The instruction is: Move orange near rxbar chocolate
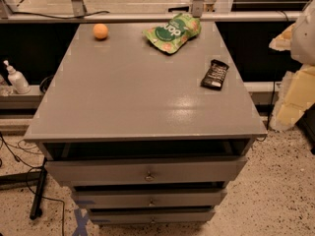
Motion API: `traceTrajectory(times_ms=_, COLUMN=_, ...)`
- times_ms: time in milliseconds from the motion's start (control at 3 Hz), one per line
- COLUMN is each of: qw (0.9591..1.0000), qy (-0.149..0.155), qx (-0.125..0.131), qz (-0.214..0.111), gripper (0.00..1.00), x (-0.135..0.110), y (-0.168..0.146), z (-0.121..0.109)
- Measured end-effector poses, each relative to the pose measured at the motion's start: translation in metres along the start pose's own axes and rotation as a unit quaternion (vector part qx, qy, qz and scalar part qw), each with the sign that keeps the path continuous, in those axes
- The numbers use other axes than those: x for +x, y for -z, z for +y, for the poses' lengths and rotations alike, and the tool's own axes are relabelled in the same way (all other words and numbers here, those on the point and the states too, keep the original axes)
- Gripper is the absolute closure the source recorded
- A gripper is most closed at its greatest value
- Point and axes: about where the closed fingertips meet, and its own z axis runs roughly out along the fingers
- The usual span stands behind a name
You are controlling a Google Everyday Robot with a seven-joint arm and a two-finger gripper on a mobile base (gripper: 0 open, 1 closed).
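Observation:
The orange (100,31) is a small round fruit at the far left corner of the grey cabinet top (128,92). The rxbar chocolate (215,74) is a flat dark bar with pale lettering, lying near the right edge of the top, about halfway back. The two are far apart, with the width of the top between them. My gripper (290,107) shows as pale cream shapes at the right edge of the view, beside and off the cabinet, to the right of the bar. It holds nothing that I can see.
A green snack pouch (173,32) lies at the far middle of the top, between the orange and the bar. A metal rail (147,17) runs behind the cabinet. The drawers (147,171) below stand slightly open. A white bottle (15,77) stands on a shelf at the left.

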Motion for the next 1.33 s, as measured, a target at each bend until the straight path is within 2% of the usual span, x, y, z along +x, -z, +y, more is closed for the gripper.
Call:
traceTrajectory(times_ms=333, qw=1.0, qy=0.0, qx=0.0, qz=0.0, gripper=0.0, x=0.0, y=0.0, z=0.0)
traceTrajectory(times_ms=667, qw=0.9999, qy=0.012, qx=0.006, qz=-0.009, gripper=0.0, x=-0.008, y=0.0, z=-0.001)
traceTrajectory(times_ms=1000, qw=0.9972, qy=0.052, qx=-0.001, qz=-0.054, gripper=0.0, x=-0.051, y=-0.013, z=-0.004)
traceTrajectory(times_ms=1333, qw=0.9878, qy=0.103, qx=-0.007, qz=-0.117, gripper=0.0, x=-0.108, y=-0.031, z=-0.006)
